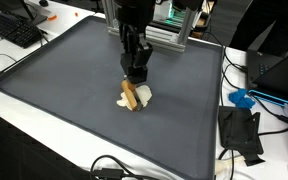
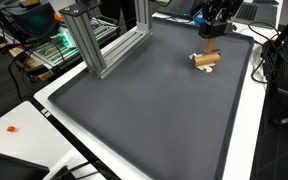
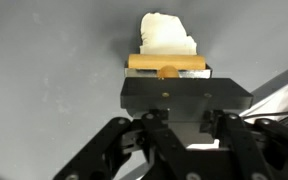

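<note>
Black Robotiq gripper [image 1: 134, 77] low over a dark grey mat [image 1: 64, 95], jaws clamped on a tan wooden bar [image 3: 166, 63] — tilted, touching a white crumpled lump [image 3: 167, 35] just beyond the fingertips

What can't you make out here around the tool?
Tool tips: hidden by its own black body in the wrist view, so open or shut is unclear.
White lump: crumpled, material unclear; wooden block covers its near edge.
Blue thing: tiny, in an exterior view.

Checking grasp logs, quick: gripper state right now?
Gripper: closed, holding the wooden block, right by the white lump on the grey mat.
</note>
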Available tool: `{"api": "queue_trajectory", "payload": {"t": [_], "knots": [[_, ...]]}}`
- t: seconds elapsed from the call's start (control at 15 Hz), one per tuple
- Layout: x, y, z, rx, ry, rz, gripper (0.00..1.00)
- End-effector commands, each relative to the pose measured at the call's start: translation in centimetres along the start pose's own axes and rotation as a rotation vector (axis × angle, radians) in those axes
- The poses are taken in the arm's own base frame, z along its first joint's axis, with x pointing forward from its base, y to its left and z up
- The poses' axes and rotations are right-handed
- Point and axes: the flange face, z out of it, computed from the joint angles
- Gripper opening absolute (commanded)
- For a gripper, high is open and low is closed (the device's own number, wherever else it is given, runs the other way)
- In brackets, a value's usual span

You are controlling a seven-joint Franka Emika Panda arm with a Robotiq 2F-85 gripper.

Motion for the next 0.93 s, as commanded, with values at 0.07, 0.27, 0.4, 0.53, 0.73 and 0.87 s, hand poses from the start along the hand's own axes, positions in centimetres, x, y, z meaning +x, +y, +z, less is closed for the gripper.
{"api": "queue_trajectory", "payload": {"t": [0.07, 0.27, 0.4, 0.53, 0.73, 0.87], "knots": [[0.8, 0.9, 4.2, -0.035, 0.046, 0.035, 0.22], [0.3, 0.8, 4.6, -0.039, 0.003, 0.007, 0.22], [-0.2, 0.7, 4.4, -0.04, -0.025, -0.014, 0.22], [-0.6, 0.6, 4.2, -0.041, -0.045, -0.035, 0.22], [-1.1, 0.5, 3.9, -0.038, -0.074, -0.071, 0.22], [-1.5, 0.4, 3.9, -0.035, -0.095, -0.094, 0.22]]}}
